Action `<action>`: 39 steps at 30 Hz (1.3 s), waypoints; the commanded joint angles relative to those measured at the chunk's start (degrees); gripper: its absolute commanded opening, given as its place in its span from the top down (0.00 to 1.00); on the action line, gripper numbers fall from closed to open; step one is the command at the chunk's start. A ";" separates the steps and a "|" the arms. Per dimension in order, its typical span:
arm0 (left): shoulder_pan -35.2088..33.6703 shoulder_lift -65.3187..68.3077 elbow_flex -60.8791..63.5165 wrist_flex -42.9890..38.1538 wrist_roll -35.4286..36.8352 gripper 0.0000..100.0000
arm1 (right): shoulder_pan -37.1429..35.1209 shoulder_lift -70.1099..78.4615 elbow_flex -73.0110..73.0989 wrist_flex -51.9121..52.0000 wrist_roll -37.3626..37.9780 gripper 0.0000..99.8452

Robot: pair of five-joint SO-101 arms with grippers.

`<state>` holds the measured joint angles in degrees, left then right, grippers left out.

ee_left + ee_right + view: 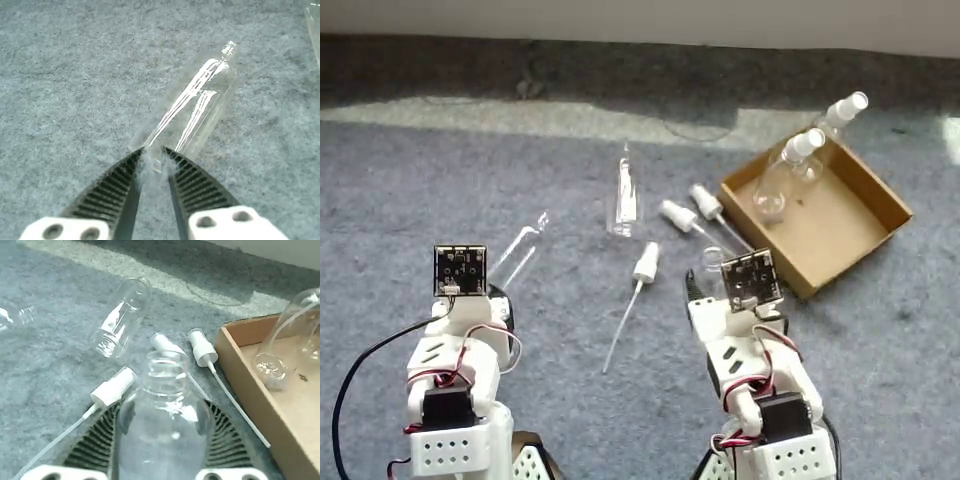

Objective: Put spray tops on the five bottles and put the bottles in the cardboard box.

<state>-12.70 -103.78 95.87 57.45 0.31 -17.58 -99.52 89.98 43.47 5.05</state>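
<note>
High view: five bottles, three loose spray tops

Two topped bottles (800, 160) are seen leaning in the cardboard box (865, 250) at far right. An open bottle (623, 195) lies in the middle of the worktop (420, 180), with three loose spray tops (645, 265) beside it. The wrist views add the grips: the left tool (153, 156), tips slightly apart, is set at the base of a lying bottle (195, 110); the right tool (164, 409) is clamped on the fifth bottle (162, 440), untopped.

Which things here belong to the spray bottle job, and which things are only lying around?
For the job: cardboard box; two capped bottles; open bottle in the right gripper; two more open bottles; three loose spray tops.
Only lying around: just the grey carpet.
</note>
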 commanded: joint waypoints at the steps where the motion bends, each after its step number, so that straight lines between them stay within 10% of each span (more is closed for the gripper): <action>1: 0.92 -0.75 1.10 -1.05 -0.26 1.00 | -0.48 -0.84 -0.40 -2.68 -5.98 0.93; 16: 0.92 -0.75 1.10 -1.05 -0.26 1.00 | -0.66 -0.22 13.76 -27.30 -7.12 0.93; 39: 0.57 -0.75 -0.84 -1.14 -0.18 1.00 | -0.48 -0.84 16.13 -13.67 -7.12 0.93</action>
<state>-12.70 -103.78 95.87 57.10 0.31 -17.58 -99.43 95.96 27.38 -1.63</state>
